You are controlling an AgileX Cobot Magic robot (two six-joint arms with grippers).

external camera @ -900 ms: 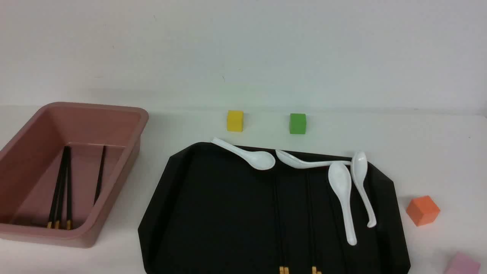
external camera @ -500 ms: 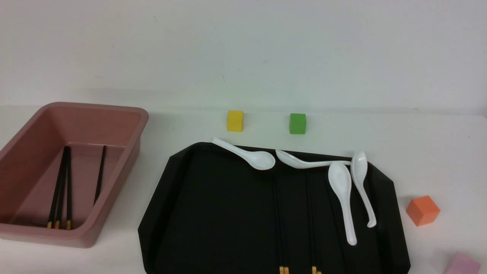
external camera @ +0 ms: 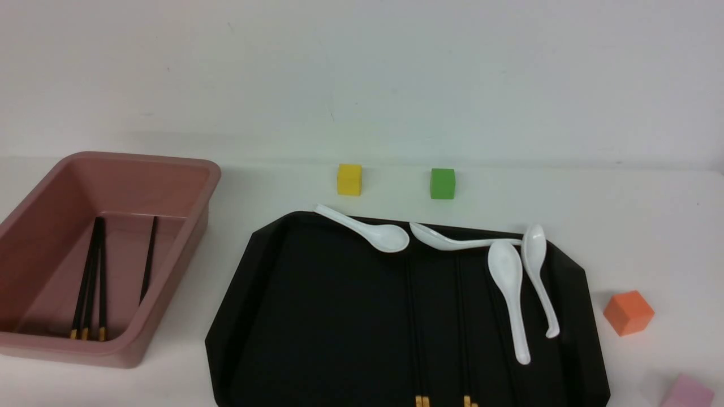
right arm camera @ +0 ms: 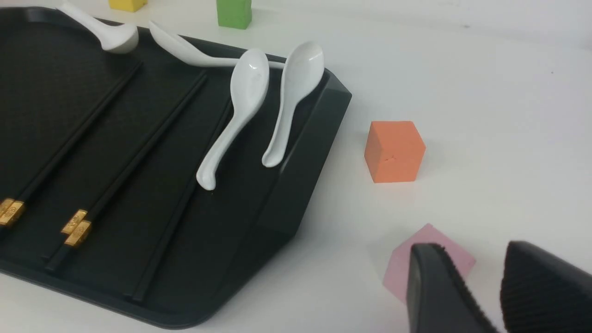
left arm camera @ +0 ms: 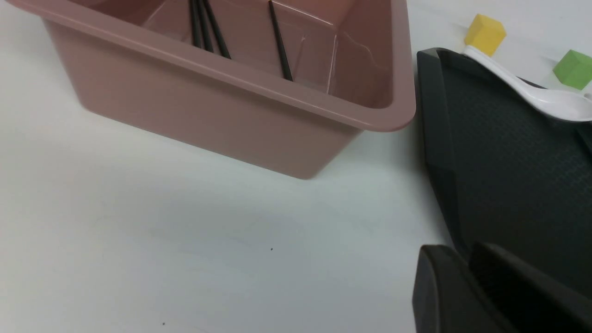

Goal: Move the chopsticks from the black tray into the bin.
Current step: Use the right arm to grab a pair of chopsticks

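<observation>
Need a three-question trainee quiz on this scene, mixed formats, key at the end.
1. True or false: the orange cube sits outside the black tray.
2. Multiple choice: which cube stands nearest the yellow cube? A) orange B) green C) pink
3. Fill in: chopsticks with gold bands lie in both the tray and the ____.

Key: 1 true; 2 B, the green cube; 3 bin.

The bin [external camera: 169,271] stands at the left of the frame, chopsticks [external camera: 103,282] inside. Right of it, the tray [external camera: 328,316] fills the lower centre, holding more chopsticks [external camera: 462,328] and, toward its upper and right edges, spoons [external camera: 390,238]. Two blocks [external camera: 349,180] sit behind the tray; two more [external camera: 629,313] lie at lower right.
</observation>
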